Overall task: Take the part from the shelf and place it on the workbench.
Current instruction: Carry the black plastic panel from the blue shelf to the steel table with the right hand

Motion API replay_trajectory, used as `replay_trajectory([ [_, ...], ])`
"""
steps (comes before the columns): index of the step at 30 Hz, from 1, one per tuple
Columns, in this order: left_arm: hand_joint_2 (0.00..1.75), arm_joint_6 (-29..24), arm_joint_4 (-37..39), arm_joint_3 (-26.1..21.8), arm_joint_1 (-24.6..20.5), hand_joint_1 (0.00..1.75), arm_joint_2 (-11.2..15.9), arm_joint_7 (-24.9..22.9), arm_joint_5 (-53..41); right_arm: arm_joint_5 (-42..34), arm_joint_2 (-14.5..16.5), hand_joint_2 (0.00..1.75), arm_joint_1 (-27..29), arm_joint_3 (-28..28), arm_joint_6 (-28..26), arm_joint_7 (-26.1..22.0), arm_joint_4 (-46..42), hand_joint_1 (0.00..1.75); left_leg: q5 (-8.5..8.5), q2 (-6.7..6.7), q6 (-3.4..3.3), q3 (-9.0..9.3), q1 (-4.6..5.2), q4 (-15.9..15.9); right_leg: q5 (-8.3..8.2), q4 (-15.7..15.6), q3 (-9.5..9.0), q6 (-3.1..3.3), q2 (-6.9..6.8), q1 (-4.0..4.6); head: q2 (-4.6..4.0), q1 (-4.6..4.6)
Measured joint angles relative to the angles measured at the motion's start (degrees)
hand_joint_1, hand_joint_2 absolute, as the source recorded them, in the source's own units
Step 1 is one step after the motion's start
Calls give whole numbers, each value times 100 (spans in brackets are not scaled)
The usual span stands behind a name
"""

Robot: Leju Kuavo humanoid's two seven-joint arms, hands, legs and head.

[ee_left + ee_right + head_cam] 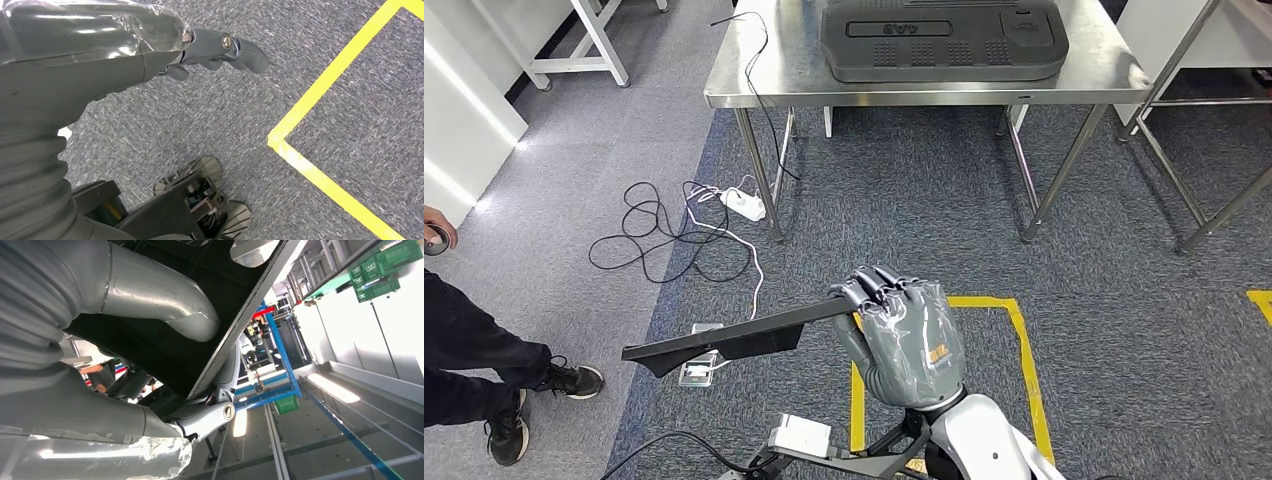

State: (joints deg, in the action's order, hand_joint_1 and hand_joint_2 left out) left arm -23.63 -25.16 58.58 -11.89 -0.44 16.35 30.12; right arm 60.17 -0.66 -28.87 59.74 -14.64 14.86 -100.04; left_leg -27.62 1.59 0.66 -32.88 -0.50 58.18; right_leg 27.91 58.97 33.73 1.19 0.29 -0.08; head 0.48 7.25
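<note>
Head view, nearest the robot: the right hand [911, 335], grey with a silver forearm, is raised in front of the body with its fingers [879, 288] curled over one end of the part [724, 342], a long, flat black panel that extends sideways from the grip toward the robot's left and hangs above the carpet, tilted slightly downward at its free end. Right wrist view: the thick grey thumb [165, 302] presses against the dark face of the part [165, 347], so the hand is clamped on it. Left wrist view: the left hand [125, 45] hangs low over the grey carpet [190, 115], its dark fingers [235, 50] bent inward with nothing between them, beside a corner of yellow floor tape [305, 150]. Head view again, just beyond the right hand: a yellow tape rectangle [1020, 350] marks the floor. Farther off toward the robot's left, a person [474, 350] in dark clothing and black shoes stands at the picture's edge, and loose black and white cables [679, 235] lie coiled near a white power strip [744, 203]. Farthest: the workbench [764, 70], a steel table on angled legs, carries a large dark grey moulded tray [944, 40], well apart from the held part.
</note>
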Motion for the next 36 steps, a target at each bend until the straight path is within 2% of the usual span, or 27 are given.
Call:
replay_trajectory([
  [13,175,-104,0,0,-5,0,0,-11,-62,-37,0,175,-7,0,35,13,0,175,0,0,0,1,0,0,0,0,0,0,0,1,1,1],
  [20,175,-97,0,0,-3,0,5,-15,-57,-45,0,175,-6,0,37,32,0,175,-17,1,-25,-9,12,38,-8,-9,-4,-18,-1,-15,0,2],
  [25,175,-16,0,0,4,0,30,-7,-4,-33,4,175,-8,2,62,-5,-1,175,-47,2,-83,-12,30,48,-6,-36,-27,-80,-1,-29,1,2],
  [27,175,-13,-4,0,10,0,36,-3,-6,-32,11,175,-13,1,64,-9,-9,175,-28,0,-128,73,-8,-68,22,-10,-50,-124,-3,-29,1,-5],
  [29,175,-3,-8,0,14,0,40,1,-7,-31,15,175,-27,2,66,-15,-18,175,-6,-5,-165,188,-53,-179,200,384,122,-167,-4,-34,1,-37],
  [31,175,9,-9,0,18,0,42,2,-5,-32,11,175,-21,2,66,-20,-20,175,-36,-10,-182,248,-58,-197,470,1120,547,-213,-4,-62,1,-69],
  [32,175,13,-9,0,24,0,42,0,-4,-32,9,175,-7,2,66,-19,-20,175,-63,-8,-178,274,-64,-195,515,1395,738,-234,-5,-82,1,-74],
  [33,175,15,-9,0,32,0,43,-2,-4,-32,7,175,4,2,66,-19,-20,175,-97,-2,-165,308,-74,-191,452,1489,846,-254,-6,-103,1,-77],
  [34,175,15,-9,0,39,0,43,-4,-4,-32,5,175,10,2,65,-20,-20,175,-140,9,-141,353,-90,-182,272,1349,836,-273,-6,-123,1,-78],
  [35,175,15,-9,0,42,0,44,-6,-4,-32,5,175,11,2,64,-20,-20,175,-198,23,-107,411,-110,-167,2,1000,717,-293,-6,-144,1,-79],
  [36,175,15,-9,0,42,0,45,-7,-4,-32,4,175,11,2,64,-21,-19,175,-262,34,-64,458,-126,-153,-198,642,568,-318,5,-155,1,-92],
])
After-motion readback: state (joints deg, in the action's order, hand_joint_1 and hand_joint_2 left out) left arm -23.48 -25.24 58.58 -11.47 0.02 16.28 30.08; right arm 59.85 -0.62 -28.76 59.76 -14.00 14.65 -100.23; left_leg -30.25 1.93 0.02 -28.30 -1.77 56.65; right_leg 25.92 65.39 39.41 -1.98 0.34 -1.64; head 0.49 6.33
